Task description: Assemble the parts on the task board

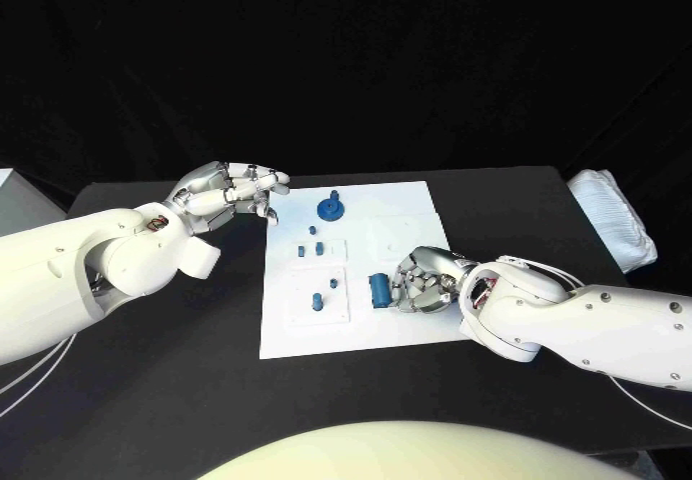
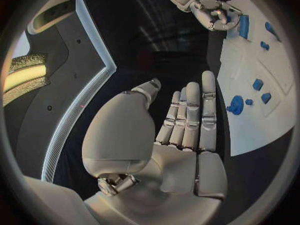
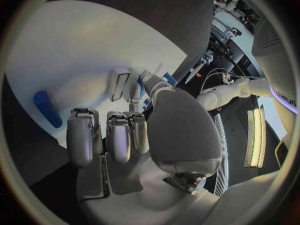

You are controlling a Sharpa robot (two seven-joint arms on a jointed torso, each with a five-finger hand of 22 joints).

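Observation:
The white task board [image 1: 382, 330] lies in the middle of the black table. A round blue part with a peg [image 1: 332, 208] stands near its far edge, and several small blue parts [image 1: 310, 248] sit below it. A long blue part [image 1: 381, 290] lies flat on the board, just beside my right hand [image 1: 427, 280]. That hand's fingers are curled in and grip nothing; in the right wrist view the long part [image 3: 47, 109] lies apart from the fingers [image 3: 119, 135]. My left hand [image 1: 231, 195] hovers off the board's far left corner, its fingers [image 2: 190, 115] partly curled and holding nothing.
A folded white cloth [image 1: 613, 225] lies at the table's right edge. A white box [image 1: 15, 200] stands at the far left. Two raised white plates [image 1: 320, 295] on the board carry small blue pegs.

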